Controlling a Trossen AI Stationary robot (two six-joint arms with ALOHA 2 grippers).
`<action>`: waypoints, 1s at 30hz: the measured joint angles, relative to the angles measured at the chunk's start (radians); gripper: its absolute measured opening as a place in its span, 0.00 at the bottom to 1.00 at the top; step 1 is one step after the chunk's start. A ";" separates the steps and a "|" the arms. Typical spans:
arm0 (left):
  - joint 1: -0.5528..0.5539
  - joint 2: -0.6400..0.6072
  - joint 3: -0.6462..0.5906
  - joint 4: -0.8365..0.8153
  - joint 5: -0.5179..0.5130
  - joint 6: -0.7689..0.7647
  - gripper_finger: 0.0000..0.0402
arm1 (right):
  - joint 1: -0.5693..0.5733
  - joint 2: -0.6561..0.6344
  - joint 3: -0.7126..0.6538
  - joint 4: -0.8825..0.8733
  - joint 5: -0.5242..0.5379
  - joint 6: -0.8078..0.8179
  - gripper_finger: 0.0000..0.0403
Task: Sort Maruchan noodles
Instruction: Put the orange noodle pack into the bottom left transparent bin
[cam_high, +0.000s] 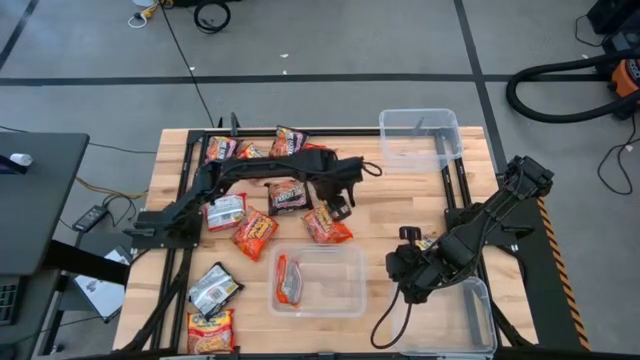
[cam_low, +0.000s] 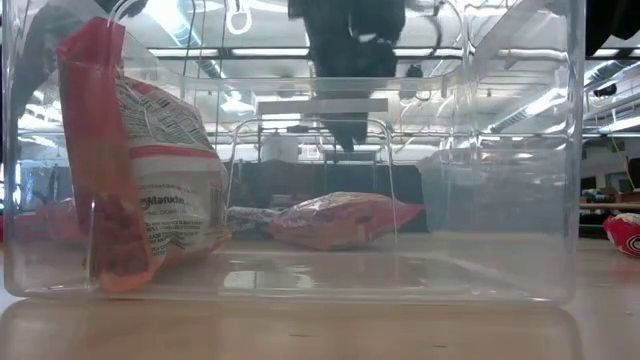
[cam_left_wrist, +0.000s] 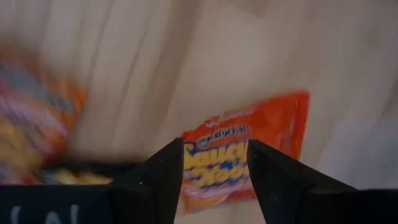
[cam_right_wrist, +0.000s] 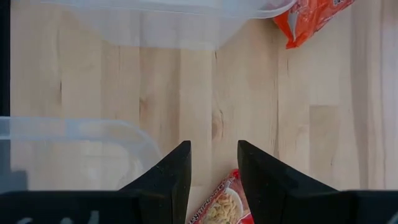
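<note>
Directly below the open left pincer (cam_left_wrist: 214, 168) lies an orange packet (cam_left_wrist: 249, 149).

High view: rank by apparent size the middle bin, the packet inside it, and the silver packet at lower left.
1. The middle bin, clearly largest.
2. The silver packet.
3. The packet in the bin.

Low view: packet in the clear bin (cam_low: 500, 150), standing on edge (cam_low: 160, 190), wrapper reads "Maruchan", partly legible. Left wrist view: orange packet (cam_left_wrist: 249, 149) bears lettering, partly legible.
</note>
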 joint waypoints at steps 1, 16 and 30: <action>-0.008 -0.001 0.014 -0.020 0.001 0.119 0.45 | 0.000 0.000 0.000 0.000 0.000 -0.005 0.34; -0.011 0.001 -0.081 0.086 0.170 0.973 0.42 | -0.090 0.000 0.000 0.029 -0.084 0.036 0.34; 0.023 0.033 -0.170 0.216 0.172 0.890 0.51 | -0.136 0.000 0.000 0.070 -0.103 0.114 0.34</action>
